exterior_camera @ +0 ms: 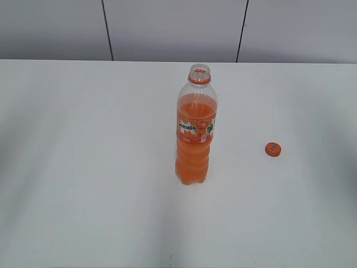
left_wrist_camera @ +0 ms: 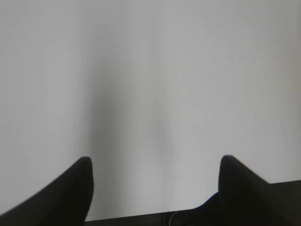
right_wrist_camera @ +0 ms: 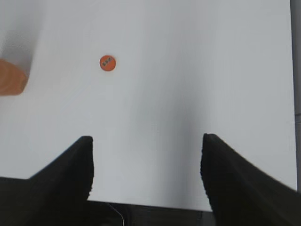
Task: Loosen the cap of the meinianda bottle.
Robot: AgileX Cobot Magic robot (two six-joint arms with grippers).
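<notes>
- The cap (exterior_camera: pixel 273 149) lay flat on the white surface (exterior_camera: pixel 83 167), right of centre in the exterior view and well apart from the bottle.
- The meinianda bottle (exterior_camera: pixel 195 131) stood upright at the middle of the frame, its neck uncapped.
- The right gripper (right_wrist_camera: pixel 146 160) was spread wide and empty, the cap at upper left of its view.
- The left gripper (left_wrist_camera: pixel 156 181) was also spread wide, holding nothing, over bare surface.

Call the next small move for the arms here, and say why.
Probably none beyond holding both arms clear. The cap already lies on the table, apart from the upright meinianda bottle, whose mouth is open. The left gripper and right gripper are open and empty over bare table, so nothing seems left to loosen.
</notes>
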